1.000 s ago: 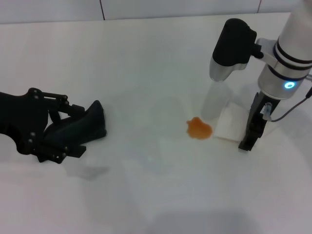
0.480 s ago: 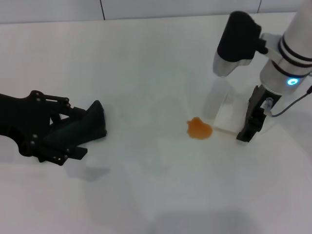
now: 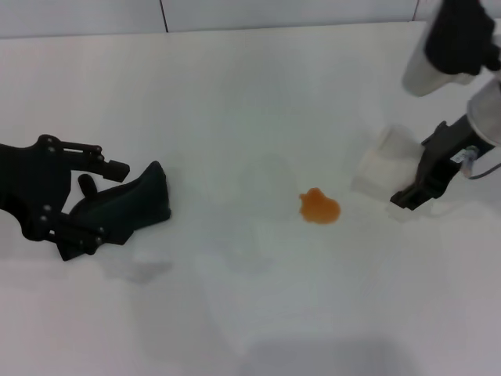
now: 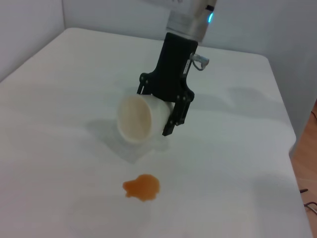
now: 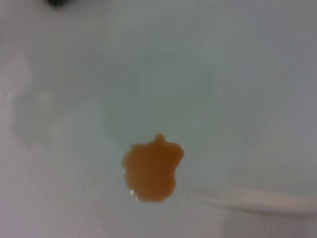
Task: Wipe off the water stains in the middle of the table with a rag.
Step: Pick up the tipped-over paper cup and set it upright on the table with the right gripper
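The water stain (image 3: 319,207) is a small orange-brown blot in the middle of the white table (image 3: 250,94); it also shows in the left wrist view (image 4: 142,187) and the right wrist view (image 5: 152,168). The dark rag (image 3: 135,202) lies on the table at the left. My left gripper (image 3: 109,200) is at the rag's near end, its fingers spread on either side of it, with a gap showing at the upper finger. My right gripper (image 3: 398,188) is to the right of the stain, shut on a tilted white paper cup (image 4: 136,119).
The paper cup (image 3: 382,163) hangs tilted above the table, just right of the stain, its mouth turned toward the stain side. A wall seam runs along the table's far edge (image 3: 164,30). The table's right edge (image 4: 282,114) shows in the left wrist view.
My right gripper has carried the cup to the right, away from the stain, and the arm has swung toward the frame's edge. My left gripper's fingers have stayed open at the rag.
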